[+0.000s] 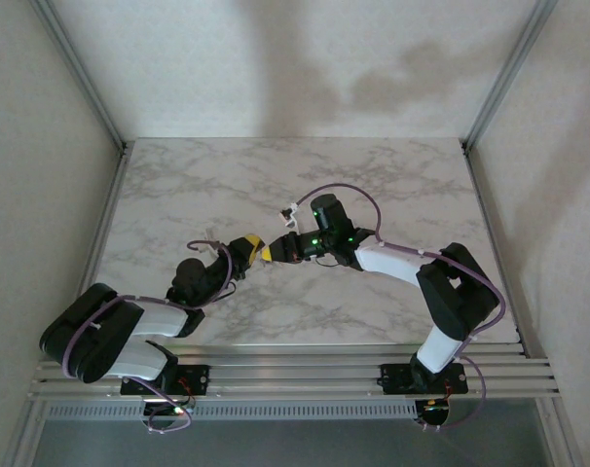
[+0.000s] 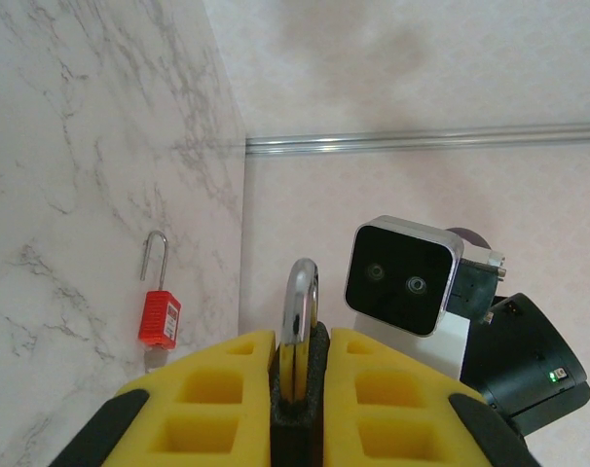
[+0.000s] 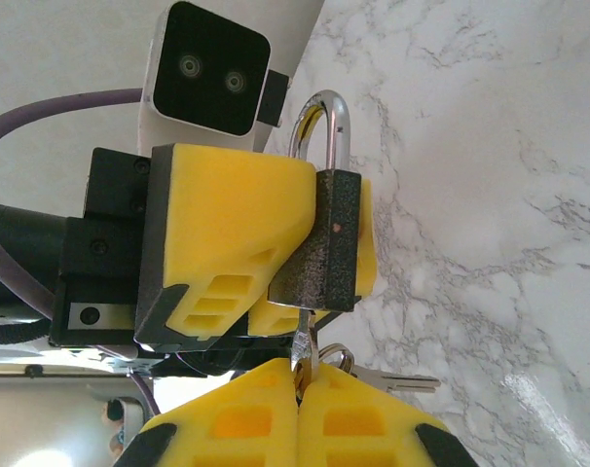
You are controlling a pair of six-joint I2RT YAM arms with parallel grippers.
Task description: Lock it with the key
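Right wrist view: the dark padlock (image 3: pixel 329 238) is held off the marble table (image 3: pixel 490 195), clamped across its body by the 2 yellow fingers of the left gripper (image 2: pixel 300 389), with its steel shackle (image 3: pixel 326 117) standing out above them. Directly under the padlock, the right gripper (image 3: pixel 300 389) has its 2 fingers pressed narrow together on the key (image 3: pixel 302 338), whose blade runs up into the padlock's underside. A spare key (image 3: pixel 397 381) on the same ring hangs just right of the padlock's base.

The step in hand looks like turning the key. To do it well, the right wrist should rotate about the blade's own axis, straight in line with the padlock, so the key neither bends nor levers the padlock out of the foam. The left gripper should hold firm and not follow the twist. Whether the shackle's left leg is seated I cannot tell; it sits behind a finger. In the left wrist view, a red padlock (image 2: pixel 159 319) lies on the table, well left of the padlock, and needs no attention.
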